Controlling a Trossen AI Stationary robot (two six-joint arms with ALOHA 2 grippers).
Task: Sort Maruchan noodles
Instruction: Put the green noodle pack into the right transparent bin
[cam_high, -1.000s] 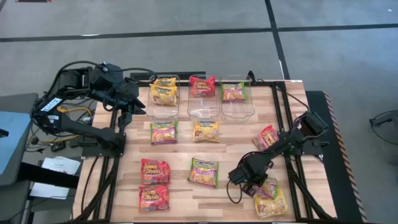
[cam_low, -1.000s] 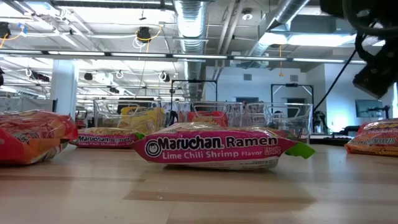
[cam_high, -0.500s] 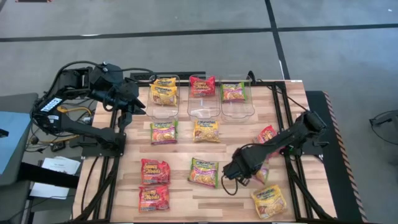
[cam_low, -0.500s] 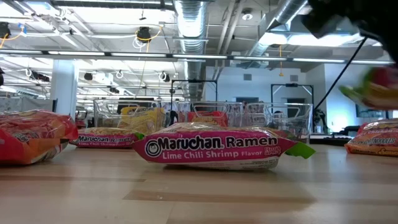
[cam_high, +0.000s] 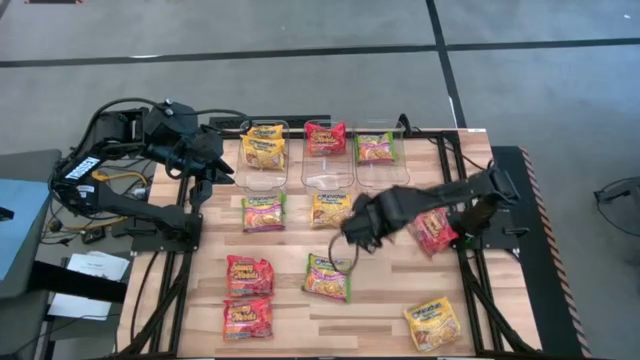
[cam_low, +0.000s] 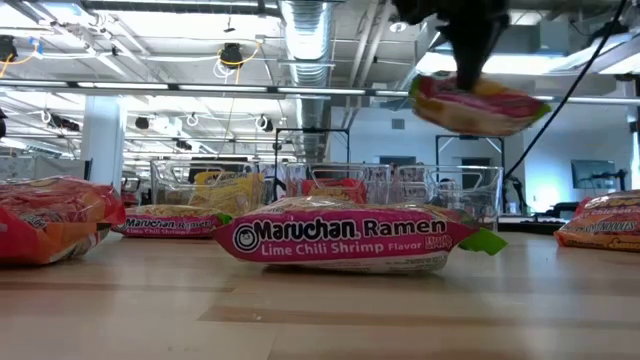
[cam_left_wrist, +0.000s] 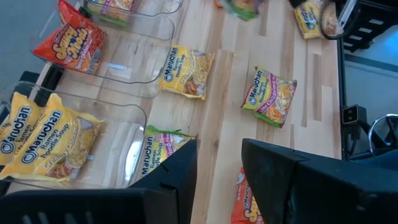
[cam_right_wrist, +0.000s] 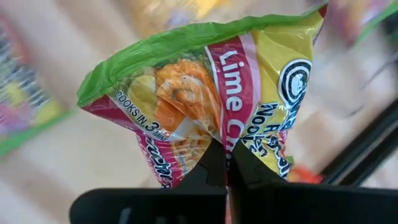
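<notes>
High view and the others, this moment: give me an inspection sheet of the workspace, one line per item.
Surface: wooden table, slatted, with dark rails along both sides.
Job's things: three clear bins at the far edge; yellow packets in the left bin, a red packet in the middle one, a lime chili shrimp packet in the right one. Seven more packets lie loose on the table.
Clutter: nothing seen.
Grippers: right hand shut on a lime chili shrimp packet, carried above the table centre; left hand raised beside the left bin, empty.
Cables: a loop hangs below the right hand; wire bundle at the left arm's base.
Surroundings: concrete floor; open workshop with ceiling ducts.
</notes>
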